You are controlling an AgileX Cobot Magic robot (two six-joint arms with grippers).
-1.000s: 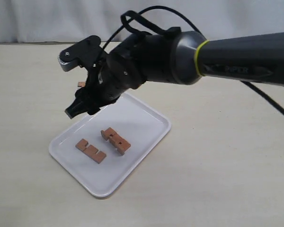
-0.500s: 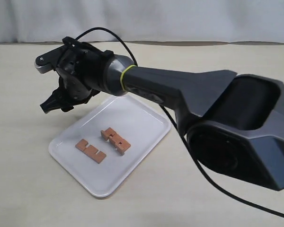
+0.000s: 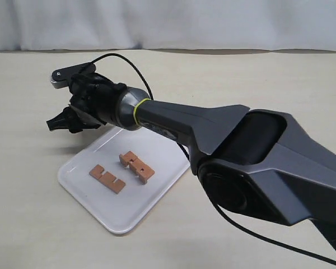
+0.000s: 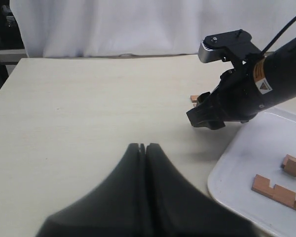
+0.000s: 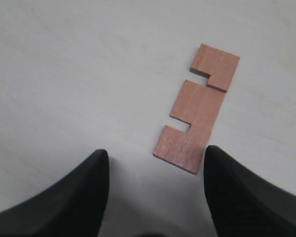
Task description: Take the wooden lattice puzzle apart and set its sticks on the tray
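Observation:
One notched stick (image 5: pixel 197 116) lies flat on the table beyond the tray's far left corner; only its end (image 4: pixel 194 98) shows in the left wrist view, and the arm hides it in the exterior view. My right gripper (image 5: pixel 156 150) hovers open just over it, one end of the stick between the fingers (image 3: pixel 57 124). On the white tray (image 3: pixel 168 140) lie a single stick (image 3: pixel 107 178) and a thicker clump of joined sticks (image 3: pixel 137 167). No whole lattice shows. My left gripper (image 4: pixel 144 146) is shut and empty, high over bare table, left of the tray.
The right arm (image 3: pixel 173 117) stretches across the tray's far edge (image 4: pixel 266 116). A white curtain (image 3: pixel 168 22) runs along the back of the table. Pale tabletop (image 3: pixel 269 101) surrounds the tray.
The right gripper has swung left off the tray and dropped lower, ending over the stick on the table. The sticks on the tray have not moved.

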